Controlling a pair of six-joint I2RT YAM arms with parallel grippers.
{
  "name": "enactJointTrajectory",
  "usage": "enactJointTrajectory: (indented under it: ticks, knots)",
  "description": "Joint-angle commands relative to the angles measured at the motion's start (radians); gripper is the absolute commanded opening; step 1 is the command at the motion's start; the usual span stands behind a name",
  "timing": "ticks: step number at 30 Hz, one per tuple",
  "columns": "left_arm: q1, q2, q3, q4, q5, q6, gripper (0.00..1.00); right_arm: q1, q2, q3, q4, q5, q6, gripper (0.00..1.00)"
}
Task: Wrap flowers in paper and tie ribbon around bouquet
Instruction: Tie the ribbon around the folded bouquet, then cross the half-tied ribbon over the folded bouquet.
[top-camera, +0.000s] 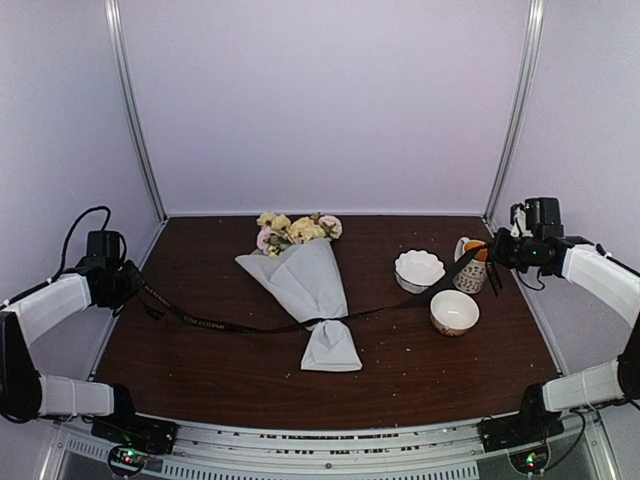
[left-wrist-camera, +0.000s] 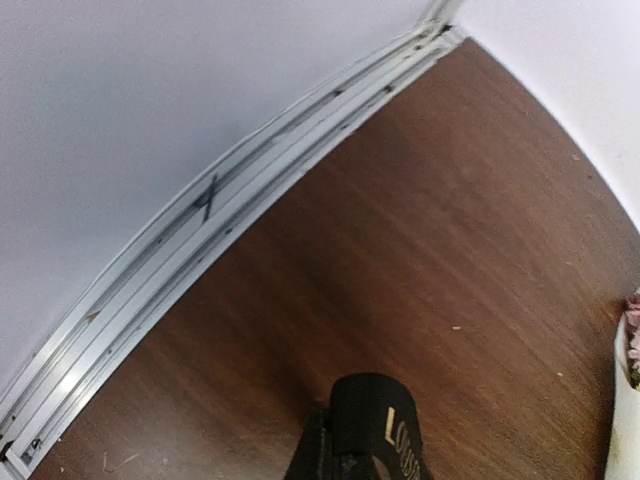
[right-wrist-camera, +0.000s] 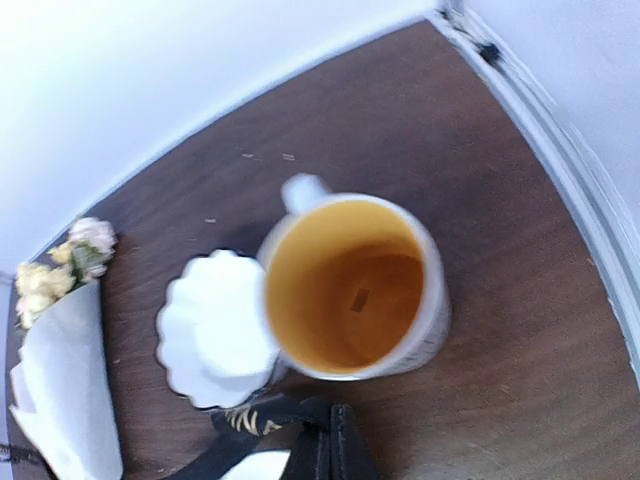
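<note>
**Top external view.** Nearest the arm bases, the brown desk (top-camera: 200, 385) carries the bouquet (top-camera: 310, 290). It lies flat near the centre, with its flared tail toward the near edge and its blooms toward the far wall.

The paper (top-camera: 300, 275) is pale grey-white. It forms a cone that is pinched to a narrow neck just above the tail.

The ribbon (top-camera: 215, 323), a narrow black strip, crosses this neck and runs out to both sides. Whether it is knotted there cannot be told.

- The left fingers (top-camera: 133, 284) are closed on the ribbon's left end, at the left desk edge.
- The right fingers (top-camera: 493, 250) are closed on its right end, above the mug (top-camera: 470, 272).
- A round white bowl (top-camera: 454, 312) stands right of the bouquet.
- A scalloped white bowl (top-camera: 419, 269) stands behind the round bowl, just beside the mug.
- Farthest back, the flowers (top-camera: 295, 230), pale yellow and pink, project from the wide end of the cone.

**Left wrist view only.** This view shows light lettering on the ribbon where it drapes over the closed fingers. It also shows an aluminium rail (left-wrist-camera: 200, 230) along the desk edge.

**Right wrist view only.** This view shows the mug from above, with its orange-yellow interior and white handle. The ribbon's lettering is visible where the strip leaves the closed fingers. The bouquet lies at the left frame edge.
</note>
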Motion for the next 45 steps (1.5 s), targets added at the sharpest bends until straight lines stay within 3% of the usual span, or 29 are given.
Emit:
enactJointTrajectory:
  ticks: [1, 6, 13, 18, 23, 26, 29, 36, 38, 39, 40, 41, 45]
  knots:
    - [-0.13, -0.068, 0.101, -0.028, -0.114, 0.076, 0.0, 0.207, -0.013, 0.143, -0.061, 0.056, -0.046, 0.0]
    - [-0.296, -0.133, 0.238, -0.094, -0.144, 0.191, 0.0, 0.499, 0.109, 0.274, -0.069, 0.011, -0.08, 0.0]
    - [-0.4, -0.202, 0.38, -0.179, 0.044, 0.328, 0.0, 0.854, 0.413, 0.391, -0.2, 0.074, -0.149, 0.0]
    - [-0.489, -0.263, 0.455, -0.195, 0.161, 0.428, 0.0, 0.981, 0.553, 0.435, -0.191, -0.013, -0.137, 0.0]
    - [-0.537, -0.366, 0.434, -0.062, 0.358, 0.49, 0.0, 1.092, 0.653, 0.493, -0.16, -0.136, -0.147, 0.0]
    - [-0.538, -0.412, 0.414, -0.032, 0.405, 0.506, 0.0, 1.118, 0.668, 0.526, -0.171, -0.148, -0.148, 0.0]
    - [-0.543, -0.419, 0.403, -0.036, 0.509, 0.508, 0.0, 1.082, 0.603, 0.459, -0.137, -0.142, -0.121, 0.0]
    - [-0.723, -0.402, 0.453, -0.027, 0.564, 0.605, 0.0, 0.824, 0.333, 0.129, -0.065, -0.1, 0.031, 0.02]
    - [-0.773, -0.377, 0.502, -0.027, 0.564, 0.635, 0.0, 0.819, 0.276, 0.115, -0.088, -0.101, -0.021, 0.35]
    - [-0.793, -0.36, 0.527, -0.029, 0.567, 0.648, 0.0, 0.821, 0.266, 0.134, -0.119, -0.13, -0.059, 0.57]
    - [-0.81, -0.343, 0.554, -0.034, 0.569, 0.661, 0.0, 0.825, 0.262, 0.162, -0.148, -0.152, -0.093, 0.9]
    - [-0.824, -0.33, 0.584, -0.037, 0.569, 0.67, 0.0, 0.831, 0.259, 0.201, -0.171, -0.155, -0.125, 0.99]
    - [-0.882, -0.276, 0.661, -0.054, 0.546, 0.721, 0.0, 0.865, 0.252, 0.311, -0.077, -0.173, -0.21, 1.0]
